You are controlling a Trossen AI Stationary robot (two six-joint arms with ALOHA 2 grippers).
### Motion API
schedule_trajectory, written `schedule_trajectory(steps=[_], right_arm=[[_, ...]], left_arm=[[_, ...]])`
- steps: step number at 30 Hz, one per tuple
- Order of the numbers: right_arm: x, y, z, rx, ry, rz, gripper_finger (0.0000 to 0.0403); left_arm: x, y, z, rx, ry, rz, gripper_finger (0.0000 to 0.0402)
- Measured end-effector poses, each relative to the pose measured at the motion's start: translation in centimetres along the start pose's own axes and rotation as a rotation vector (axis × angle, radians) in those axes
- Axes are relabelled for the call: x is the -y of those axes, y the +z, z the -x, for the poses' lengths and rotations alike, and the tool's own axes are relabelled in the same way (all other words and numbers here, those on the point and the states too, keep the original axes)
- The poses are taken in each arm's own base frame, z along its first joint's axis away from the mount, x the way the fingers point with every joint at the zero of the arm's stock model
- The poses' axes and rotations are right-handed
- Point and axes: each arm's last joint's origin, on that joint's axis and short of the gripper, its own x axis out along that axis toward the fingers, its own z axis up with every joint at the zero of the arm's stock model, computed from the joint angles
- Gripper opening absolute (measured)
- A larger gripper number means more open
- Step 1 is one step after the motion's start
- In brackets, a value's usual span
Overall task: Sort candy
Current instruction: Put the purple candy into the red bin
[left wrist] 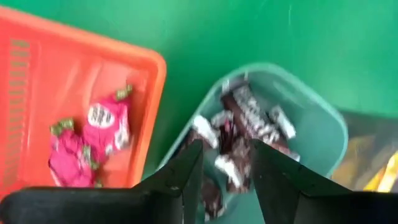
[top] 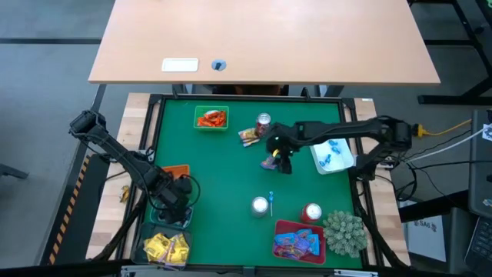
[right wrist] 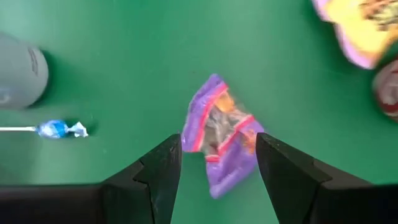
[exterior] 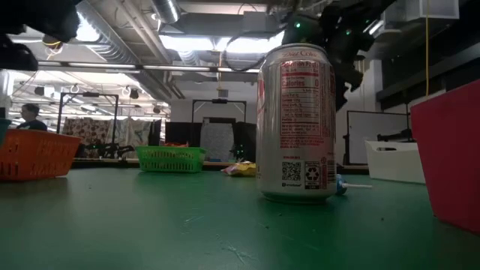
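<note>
Our right gripper hangs open over the purple packet on the mat; it lies centred between the fingers. Our left gripper stands parted above the teal bin.

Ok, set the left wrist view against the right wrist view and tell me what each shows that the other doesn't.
Left wrist view only: the left gripper open over a teal bin of dark-wrapped candy, beside an orange basket holding pink-wrapped candy.

Right wrist view only: the right gripper open above a purple packet, with a blue lollipop and a yellow packet farther off.

Shared: the green table surface.
</note>
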Motion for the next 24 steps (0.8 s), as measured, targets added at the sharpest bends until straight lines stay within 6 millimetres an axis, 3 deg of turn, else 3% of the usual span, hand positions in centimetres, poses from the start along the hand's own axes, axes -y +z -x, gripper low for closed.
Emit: schedule_trajectory(steps=[8, 14, 24], right_arm=[[-0.1, -0.5, -3.9, -0.117, -0.087, 0.019, 0.0206], [0.3, -0.9, -5.4, -0.174, -0.126, 0.014, 0.0191], [0.3, -1.0, -5.5, -0.180, -0.089, -0.007, 0.0012]], left_arm=[[0.5, 0.6, 0.0, 0.128, -0.013, 0.003, 0.0119], [0.7, 1.0, 0.1, 0.238, -0.006, 0.010, 0.0119], [0.2, 3.1, 0.6, 0.533, 0.116, -0.009, 0.0119]])
